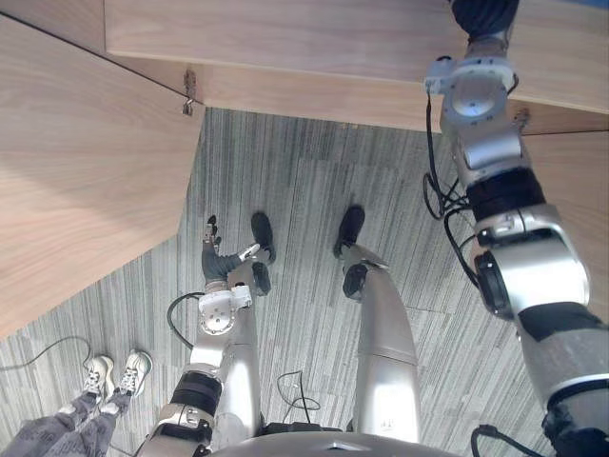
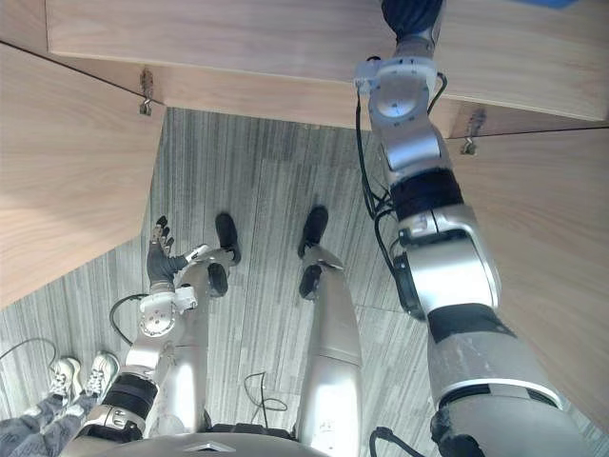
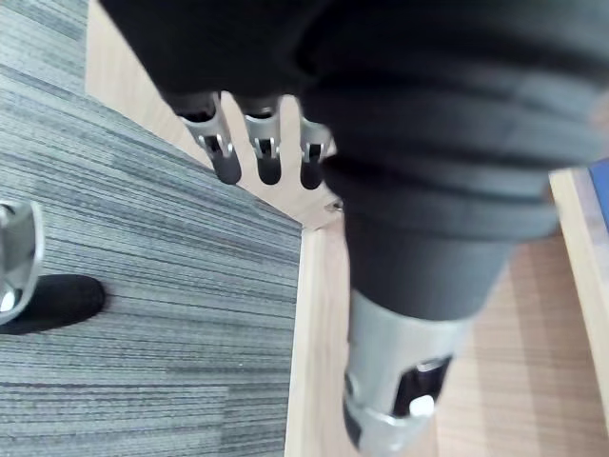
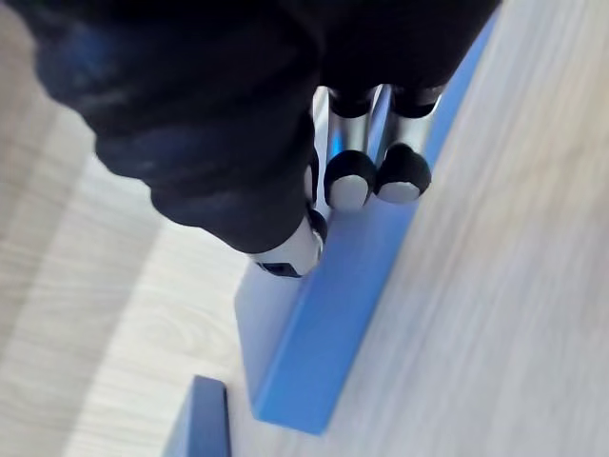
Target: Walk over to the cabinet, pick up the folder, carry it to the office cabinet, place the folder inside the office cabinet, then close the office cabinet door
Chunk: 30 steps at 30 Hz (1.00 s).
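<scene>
The wooden cabinet (image 1: 86, 171) is rising over the grey carpet (image 1: 304, 190). Inside it, the blue folder (image 4: 324, 333) is resting on a shelf (image 4: 114, 314), and the right hand (image 4: 285, 190) is pushing against it with closed fingers. The left hand (image 2: 162, 252) is hanging low with relaxed fingers, grasping nothing.

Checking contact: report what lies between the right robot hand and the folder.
Nothing: the right robot hand touches the folder directly, shown in the right wrist view.

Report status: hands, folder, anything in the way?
Left hand open, low at side. Right hand pushing blue folder at wooden cabinet. Person standing off left, not blocking.
</scene>
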Motion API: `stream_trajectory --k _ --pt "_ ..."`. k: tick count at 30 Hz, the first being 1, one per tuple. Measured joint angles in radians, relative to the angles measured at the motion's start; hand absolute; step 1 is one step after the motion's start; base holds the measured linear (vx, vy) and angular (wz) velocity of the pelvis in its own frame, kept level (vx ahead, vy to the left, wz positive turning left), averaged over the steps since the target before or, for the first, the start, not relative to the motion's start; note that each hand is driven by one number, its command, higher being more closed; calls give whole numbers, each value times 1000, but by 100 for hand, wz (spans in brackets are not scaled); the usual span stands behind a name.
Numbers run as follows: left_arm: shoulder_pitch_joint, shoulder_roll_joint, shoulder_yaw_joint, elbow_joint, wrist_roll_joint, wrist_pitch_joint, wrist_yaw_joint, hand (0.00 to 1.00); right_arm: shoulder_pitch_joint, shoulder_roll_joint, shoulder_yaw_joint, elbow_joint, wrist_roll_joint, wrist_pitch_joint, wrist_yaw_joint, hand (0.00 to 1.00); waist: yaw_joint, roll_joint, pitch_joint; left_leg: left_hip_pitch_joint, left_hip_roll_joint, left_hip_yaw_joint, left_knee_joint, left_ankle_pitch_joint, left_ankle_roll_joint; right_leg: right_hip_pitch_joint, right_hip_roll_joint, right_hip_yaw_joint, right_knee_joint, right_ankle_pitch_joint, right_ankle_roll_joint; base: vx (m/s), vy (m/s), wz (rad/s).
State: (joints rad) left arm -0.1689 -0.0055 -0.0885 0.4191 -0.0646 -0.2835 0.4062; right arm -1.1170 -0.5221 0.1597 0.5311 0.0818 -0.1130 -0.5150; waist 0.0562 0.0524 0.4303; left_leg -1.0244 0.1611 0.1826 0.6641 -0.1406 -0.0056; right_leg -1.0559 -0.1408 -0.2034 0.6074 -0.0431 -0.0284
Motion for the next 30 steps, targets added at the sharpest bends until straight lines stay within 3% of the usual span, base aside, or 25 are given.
stream_trajectory --k 5,7,11,13,17,18,24,25,30 --pt "8 5 10 -6 9 12 -4 0 257 76 -92 -283 -2 -19 -33 100 -9 0 0 102 15 11 -8 -17 -4 101 20 7 -34 0 2 6 -20 -13" --pt "24 7 9 -9 10 26 -9 0 423 143 -88 -416 -1 -50 -29 100 -13 -1 0 177 26 17 -16 -30 -8 176 35 10 -55 -3 5 32 -23 -17" --pt "90 4 9 -5 38 30 -46 0 655 262 -35 -509 12 -109 36 100 -20 -4 -3 335 39 58 -53 -51 -13 315 59 39 -111 -4 21 56 -16 -29" --pt "112 5 13 38 49 40 -66 0 824 350 17 -557 11 -131 85 100 -25 -18 -21 438 43 85 -95 -58 -14 409 76 58 -170 8 30 68 1 -35" --pt "129 9 7 160 50 43 -99 0 1042 442 77 -547 3 -150 157 100 -40 -53 -100 569 31 117 -185 -57 -18 534 97 88 -291 51 34 115 5 -27" --pt "130 18 5 208 51 44 -115 0 1077 455 83 -519 -11 -158 181 100 -58 -63 -122 603 19 123 -225 -47 -16 570 97 96 -342 72 41 101 22 -18" --pt "145 60 7 370 98 45 -132 0 1128 453 93 -243 -172 -162 234 100 -72 -83 -174 740 -21 166 -320 -31 -21 733 105 156 -549 175 69 82 37 -25" --pt "149 65 10 405 110 46 -132 0 1131 454 93 -168 -195 -158 250 0 -71 -82 -191 769 -31 177 -340 -30 -20 763 103 168 -582 188 74 56 10 -17" --pt "181 71 30 479 147 47 -158 0 1150 457 87 80 -241 -130 291 0 -69 -86 -256 879 -60 189 -402 -28 -19 873 92 190 -657 211 86 45 25 -10"
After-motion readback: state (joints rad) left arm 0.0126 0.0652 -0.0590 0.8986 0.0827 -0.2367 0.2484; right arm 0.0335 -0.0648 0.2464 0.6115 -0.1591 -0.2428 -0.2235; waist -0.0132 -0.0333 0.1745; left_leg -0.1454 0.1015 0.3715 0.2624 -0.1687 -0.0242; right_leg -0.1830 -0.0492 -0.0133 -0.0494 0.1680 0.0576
